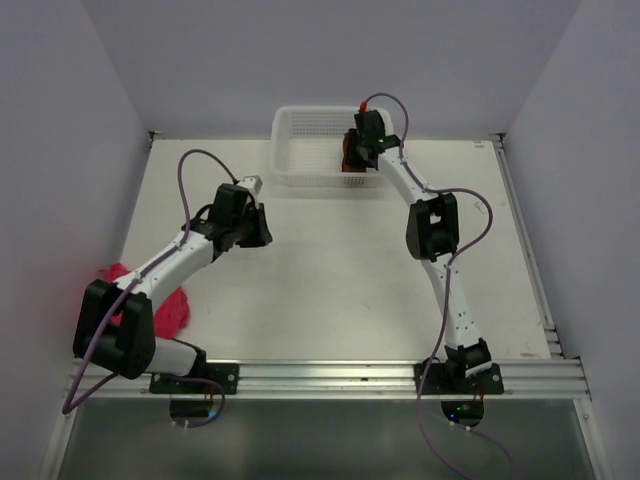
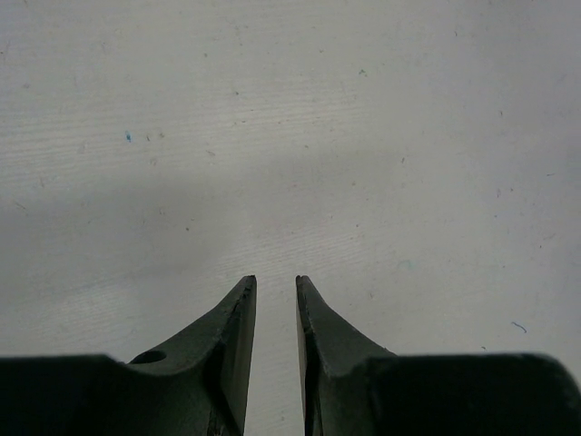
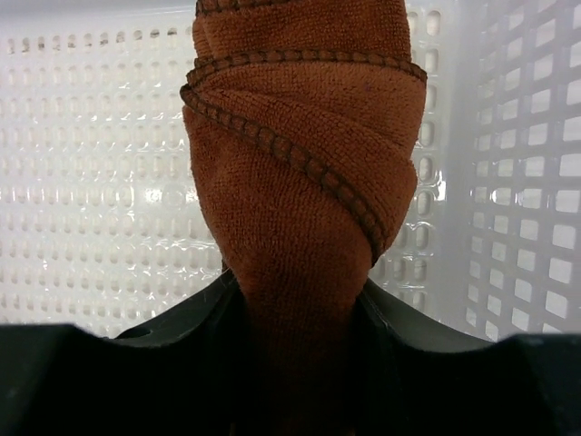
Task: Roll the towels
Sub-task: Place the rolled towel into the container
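the rolled rust-brown towel (image 3: pixel 300 163) sits inside the white mesh basket (image 1: pixel 295 178) at the far edge of the table (image 1: pixel 340 290), by its right wall; the right gripper (image 3: pixel 295 289) has a finger touching each side, but whether it squeezes cannot be told. the pink towel (image 1: pixel 176 310) lies crumpled near left, half hidden under the left arm. the left gripper (image 2: pixel 276 282) hangs over the table, fingers a slit apart, holding nothing

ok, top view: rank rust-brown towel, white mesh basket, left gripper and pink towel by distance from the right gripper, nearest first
From the right gripper:
1. rust-brown towel, rolled, between its jaws.
2. white mesh basket, around gripper and towel, at the far side of the table.
3. left gripper, off to the left, over mid-table.
4. pink towel, at the near-left edge.
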You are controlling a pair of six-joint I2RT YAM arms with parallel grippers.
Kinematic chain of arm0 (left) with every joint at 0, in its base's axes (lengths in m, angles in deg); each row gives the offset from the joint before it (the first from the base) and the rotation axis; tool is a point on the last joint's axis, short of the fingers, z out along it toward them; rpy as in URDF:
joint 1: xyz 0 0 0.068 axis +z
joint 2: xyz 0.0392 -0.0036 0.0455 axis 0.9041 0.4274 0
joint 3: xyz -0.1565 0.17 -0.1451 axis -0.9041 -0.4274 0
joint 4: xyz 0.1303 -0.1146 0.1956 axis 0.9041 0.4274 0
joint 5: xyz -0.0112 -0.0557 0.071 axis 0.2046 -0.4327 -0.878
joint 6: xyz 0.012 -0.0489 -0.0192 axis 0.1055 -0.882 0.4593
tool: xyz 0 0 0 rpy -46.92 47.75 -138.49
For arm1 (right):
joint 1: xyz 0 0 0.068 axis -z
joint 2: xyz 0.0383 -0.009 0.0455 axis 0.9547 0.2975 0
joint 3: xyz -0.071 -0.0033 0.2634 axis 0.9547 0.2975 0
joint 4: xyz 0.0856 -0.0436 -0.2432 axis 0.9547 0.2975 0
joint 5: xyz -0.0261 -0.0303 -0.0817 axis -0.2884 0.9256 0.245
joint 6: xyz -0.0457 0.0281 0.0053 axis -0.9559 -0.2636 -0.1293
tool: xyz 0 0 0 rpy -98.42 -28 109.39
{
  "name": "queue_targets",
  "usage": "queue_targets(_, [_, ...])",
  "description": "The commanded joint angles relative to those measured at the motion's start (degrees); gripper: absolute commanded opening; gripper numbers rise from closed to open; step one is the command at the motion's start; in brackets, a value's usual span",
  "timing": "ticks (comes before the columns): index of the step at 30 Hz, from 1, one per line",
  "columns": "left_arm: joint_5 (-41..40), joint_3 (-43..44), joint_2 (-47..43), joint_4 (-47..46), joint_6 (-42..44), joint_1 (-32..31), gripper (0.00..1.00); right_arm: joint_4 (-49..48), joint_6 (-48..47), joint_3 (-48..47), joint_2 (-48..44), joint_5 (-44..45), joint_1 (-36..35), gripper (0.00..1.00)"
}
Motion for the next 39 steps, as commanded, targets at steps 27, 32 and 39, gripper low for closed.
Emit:
queue_targets(27, [5.5, 1.1, 0.2, -0.4, 1.6, 1.8, 0.28, 2.3, -4.1, -2.5, -5.7, 3.3, -0.1, 0.83])
queue_targets(32, [5.9, 0.9, -0.8, -0.5, 1.6, 2.0, 0.28, 3.4, -5.0, -2.1, -7.6, 4.6, 0.0, 0.86])
queue_targets(39, [6.5, 0.8, -1.7, -0.6, 1.6, 2.2, 0.29, 3.9, -5.8, -2.3, -9.6, 5.2, -0.1, 0.9])
